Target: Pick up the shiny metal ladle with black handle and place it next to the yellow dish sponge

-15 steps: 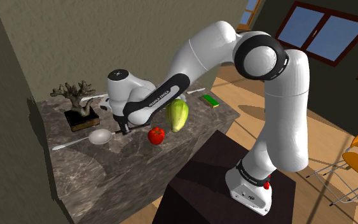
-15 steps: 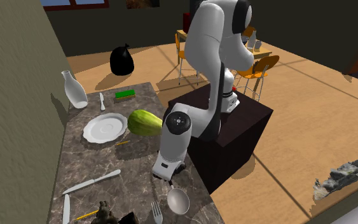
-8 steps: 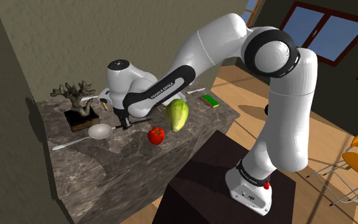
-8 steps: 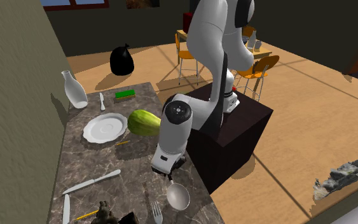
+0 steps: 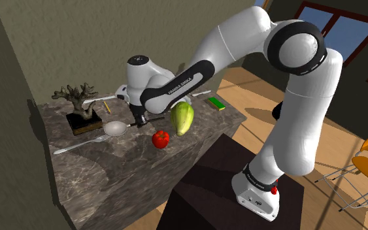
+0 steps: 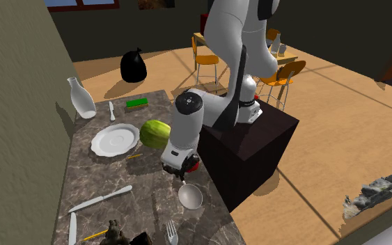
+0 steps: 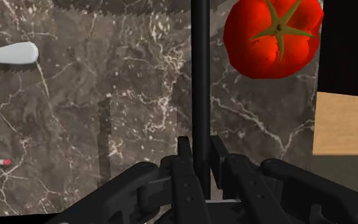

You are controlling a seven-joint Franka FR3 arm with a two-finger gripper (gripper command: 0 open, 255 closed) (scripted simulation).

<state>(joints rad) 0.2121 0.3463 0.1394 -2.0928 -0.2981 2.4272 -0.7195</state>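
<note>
Your gripper [image 7: 201, 149] has the ladle [image 5: 116, 128] clamped by its black handle — swing low beside the tomato [image 7: 273, 38] and the heavy bowl may twist loose or clip it.

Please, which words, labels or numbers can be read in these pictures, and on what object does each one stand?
White lettering on the arm's dark forearm band: too small to read.
White lettering on the dark band at the arm's base: too small to read.
The ladle, tomato and plate carry no text.
</note>
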